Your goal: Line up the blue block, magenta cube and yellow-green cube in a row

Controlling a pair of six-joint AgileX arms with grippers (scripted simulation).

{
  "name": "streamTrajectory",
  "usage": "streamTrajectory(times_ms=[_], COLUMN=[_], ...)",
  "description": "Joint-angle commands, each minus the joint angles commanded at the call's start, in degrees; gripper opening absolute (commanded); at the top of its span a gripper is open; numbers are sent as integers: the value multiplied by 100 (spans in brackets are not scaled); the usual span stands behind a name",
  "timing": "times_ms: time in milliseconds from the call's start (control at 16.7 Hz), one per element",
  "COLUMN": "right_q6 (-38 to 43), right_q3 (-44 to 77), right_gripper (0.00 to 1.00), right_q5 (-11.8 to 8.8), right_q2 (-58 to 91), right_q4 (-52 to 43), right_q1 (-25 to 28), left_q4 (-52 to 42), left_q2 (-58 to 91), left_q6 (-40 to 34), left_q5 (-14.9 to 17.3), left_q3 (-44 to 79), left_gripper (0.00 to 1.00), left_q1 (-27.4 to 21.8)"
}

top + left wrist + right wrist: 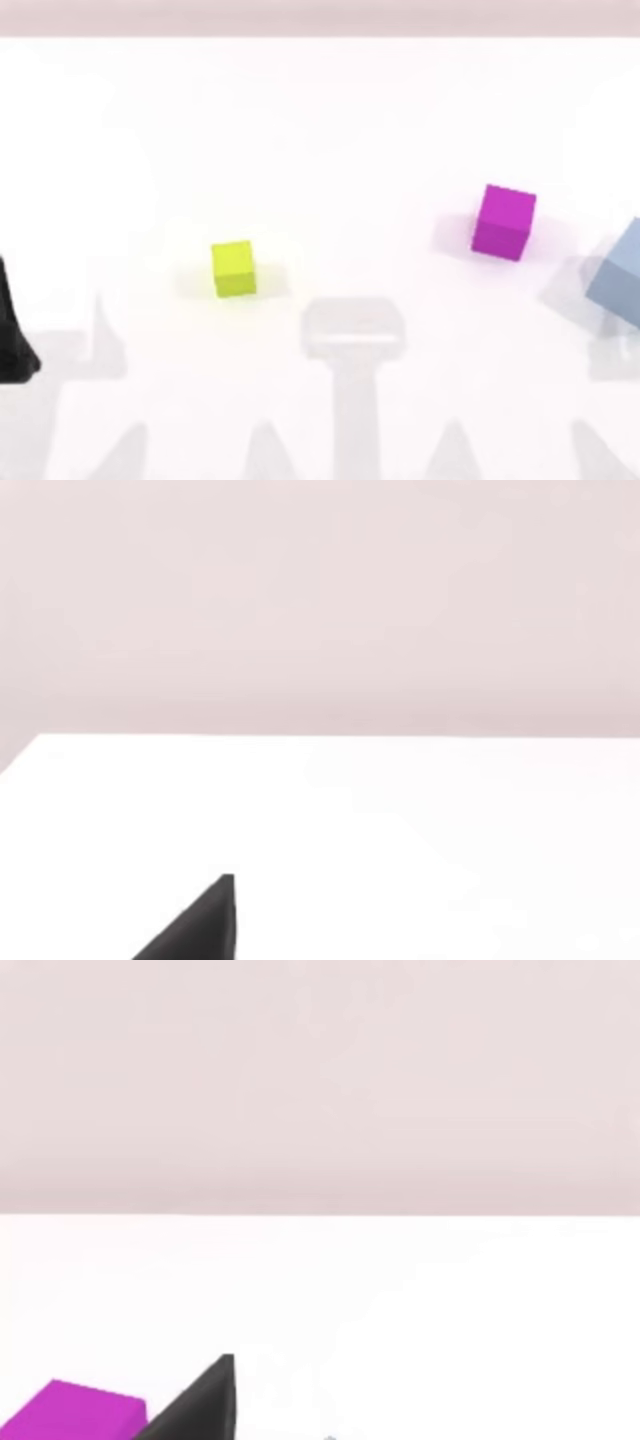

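Top view has the vivid magenta plain cube point(503, 221) on the right arm's side, though neither end effector's grip state can be told.

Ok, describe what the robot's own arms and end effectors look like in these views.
Little shows. In the top view, the left arm is a plain matte black shape at the table's left edge; the right arm is out of view. Each wrist view shows one black, wedge-shaped finger: the left end effector's and the right end effector's. No cables, markings or other colours are visible.
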Motion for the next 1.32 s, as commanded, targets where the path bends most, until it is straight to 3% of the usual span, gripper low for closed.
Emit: streamTrajectory(times_ms=[300,540,1320], right_q6=[0,0,0], right_q3=[0,0,0], right_gripper=[100,100,100], right_q5=[0,0,0], right_q2=[0,0,0], right_q4=[0,0,0], right_q1=[0,0,0], left_q4=[-252,-1087,-5250], left_q2=[353,1675,9421], left_q6=[-132,-566,-2624], left_q5=[-13,-8,-4], left_q3=[350,1610,7561], left_gripper=[100,100,100], left_q1=[-88,-421,-1999])
